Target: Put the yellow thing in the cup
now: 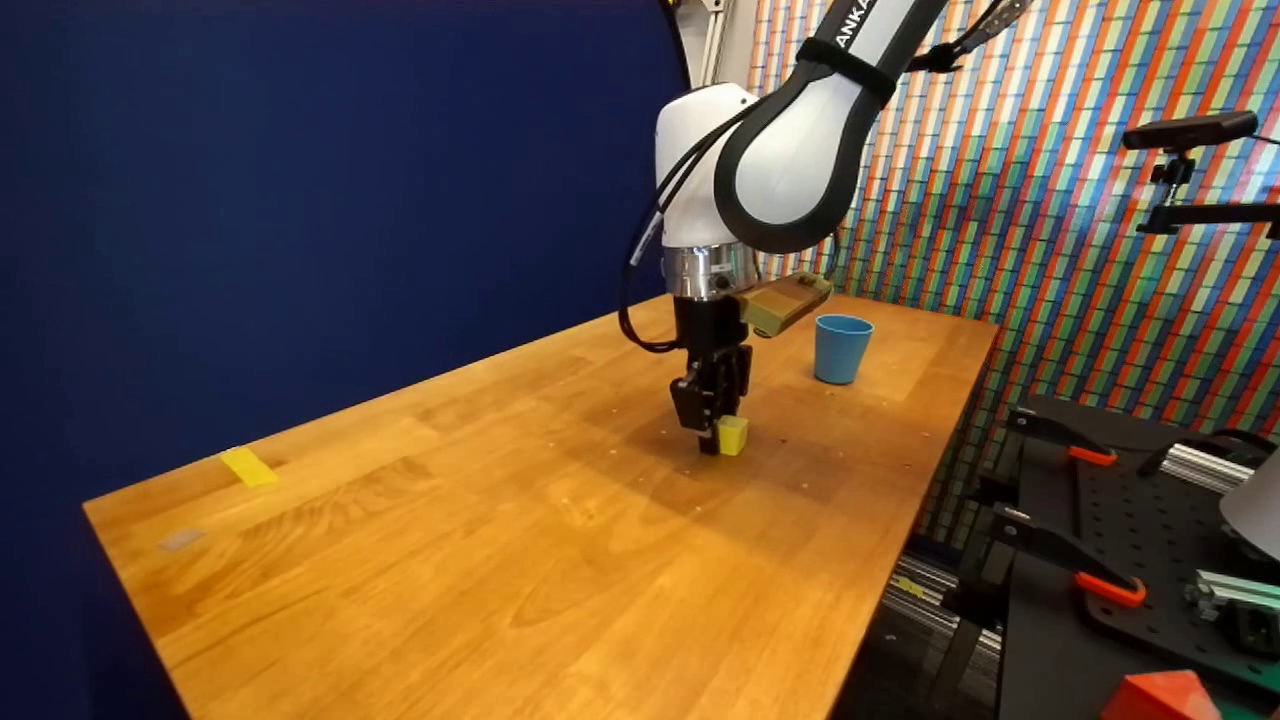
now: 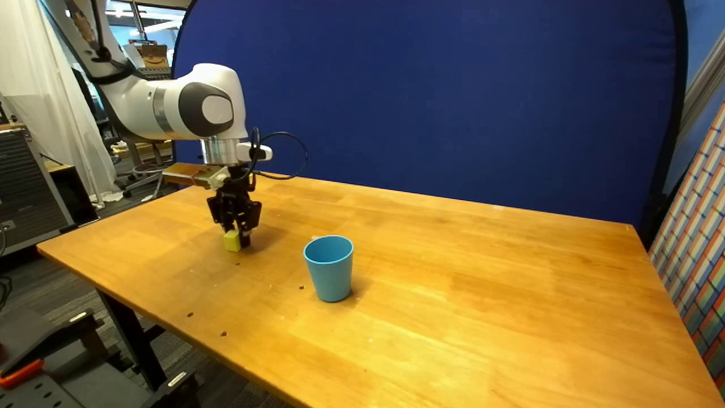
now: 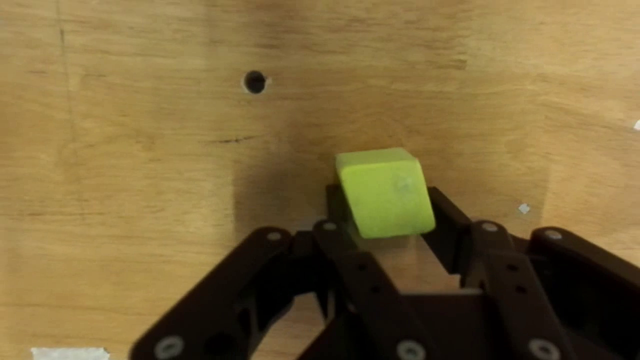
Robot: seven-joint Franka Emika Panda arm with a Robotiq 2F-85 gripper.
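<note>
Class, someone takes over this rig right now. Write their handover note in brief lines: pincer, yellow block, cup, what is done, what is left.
Pincer: low over the wooden table, fingers on either side of the yellow block; no clear gap shows, but a firm grip cannot be confirmed.
Yellow block: between the fingers, outside the blue cup; whether it touches the table is unclear.
Blue cup: upright on the table, apart from the pincer.
Done: pincer positioned at the block.
Left: probably check the grip, lift, carry to the cup and release inside.
</note>
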